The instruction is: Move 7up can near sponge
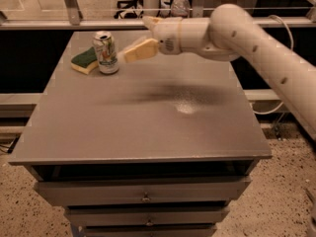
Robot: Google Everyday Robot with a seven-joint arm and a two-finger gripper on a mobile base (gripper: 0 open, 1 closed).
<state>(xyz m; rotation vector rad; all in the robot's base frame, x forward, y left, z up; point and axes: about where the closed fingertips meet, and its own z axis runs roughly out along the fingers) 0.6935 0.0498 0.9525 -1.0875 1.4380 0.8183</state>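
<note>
In the frame's upper left, the silver-white aluminium 7up can [105, 52] stands upright on the grey surface [148, 125], just beside the green-topped yellow sponge [83, 61]. The cream pincer [136, 39] hangs just right of the can, spread, holding nothing.

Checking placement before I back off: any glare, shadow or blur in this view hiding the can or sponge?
Camera view: glare is one bright patch on the table, mid-right, and the arm casts a dark shadow beside it, both clear of the can and sponge. The gripper, just right of the can, looks slightly smeared.
</note>
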